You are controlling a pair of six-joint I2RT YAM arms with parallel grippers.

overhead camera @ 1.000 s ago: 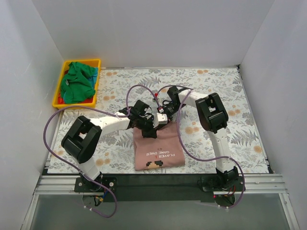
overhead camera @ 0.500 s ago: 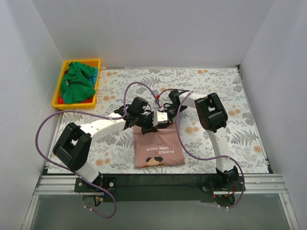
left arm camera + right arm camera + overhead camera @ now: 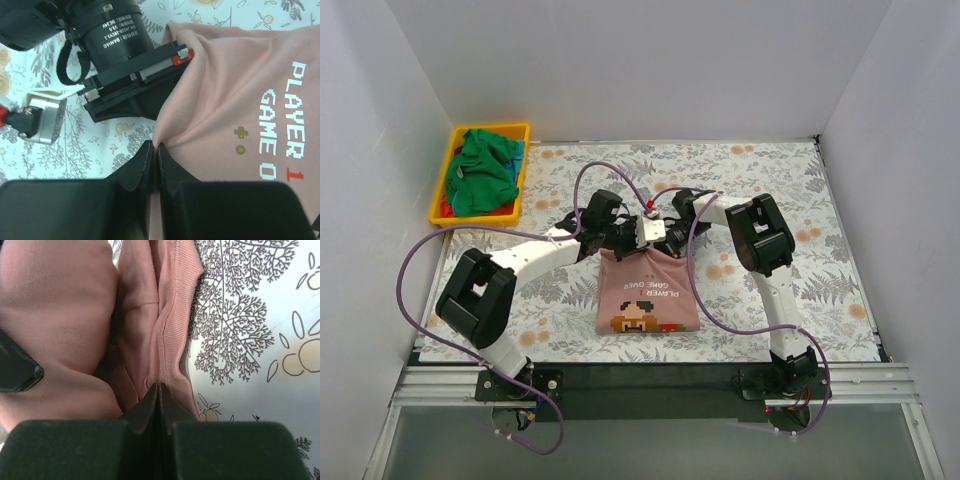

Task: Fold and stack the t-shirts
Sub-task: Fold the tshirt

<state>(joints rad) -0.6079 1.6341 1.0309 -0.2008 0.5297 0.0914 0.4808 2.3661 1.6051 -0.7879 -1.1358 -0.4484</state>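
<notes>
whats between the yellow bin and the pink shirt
In the top view, only floral table cover and the left arm's white forearm lie between the yellow bin and the pink shirt.

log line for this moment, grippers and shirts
left gripper: shut on pink t-shirt far edge | right gripper: shut on pink t-shirt far edge | green t-shirt: in yellow bin

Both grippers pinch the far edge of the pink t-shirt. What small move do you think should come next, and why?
Probably open the left gripper and right gripper to let go of the cloth, then move them away. They pinch the pink t-shirt at its far edge, close together, and the cloth bunches in folds between them; letting go frees them to take a fresh hold.
</notes>
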